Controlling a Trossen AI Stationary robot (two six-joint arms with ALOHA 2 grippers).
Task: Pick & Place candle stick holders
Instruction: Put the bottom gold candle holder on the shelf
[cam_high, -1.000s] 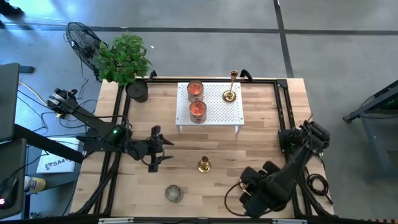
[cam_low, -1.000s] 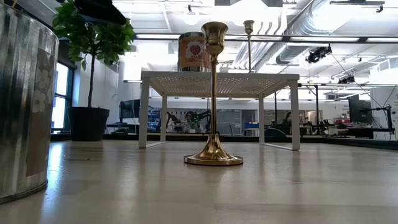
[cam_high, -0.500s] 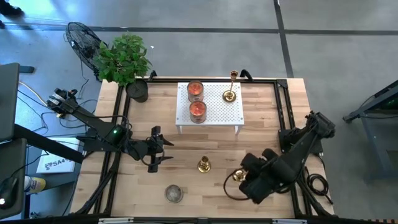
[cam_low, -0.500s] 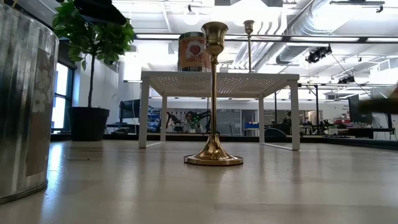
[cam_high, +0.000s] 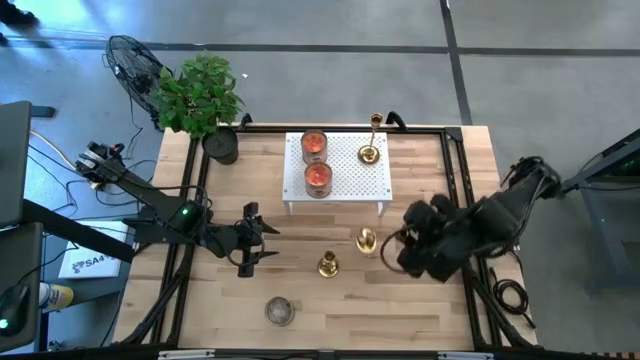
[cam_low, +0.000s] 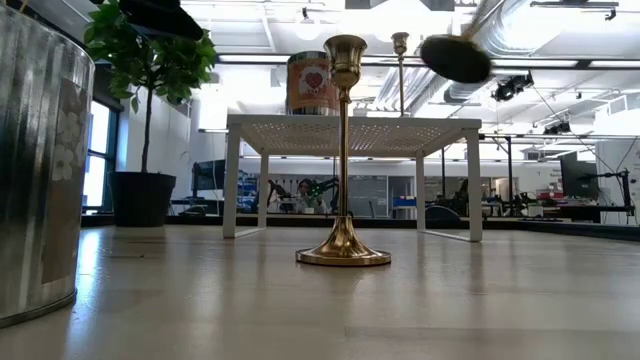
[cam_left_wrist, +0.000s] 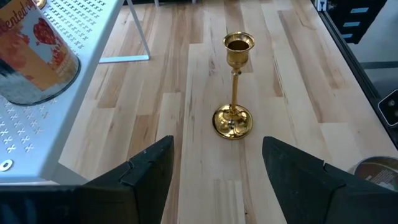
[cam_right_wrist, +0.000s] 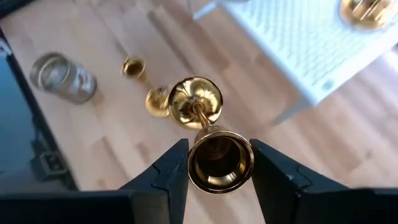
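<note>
While one slim gold brass candlestick stands on white perforated stand, right gripper carries second candlestick clamped, airborne; third candlestick remains on wooden tabletop; left gripper released, waiting.

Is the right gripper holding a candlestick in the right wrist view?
Yes, the right gripper is shut on a gold candlestick, its cup between the fingers and its base pointing away.

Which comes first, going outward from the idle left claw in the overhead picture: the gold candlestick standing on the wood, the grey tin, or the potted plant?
From the left gripper, open and waiting at the table's left:
1. The tin, near the front edge. The standing candlestick, toward the table's middle, is too close to it to call.
2. The potted plant, at the far left corner, clearly farthest.
</note>
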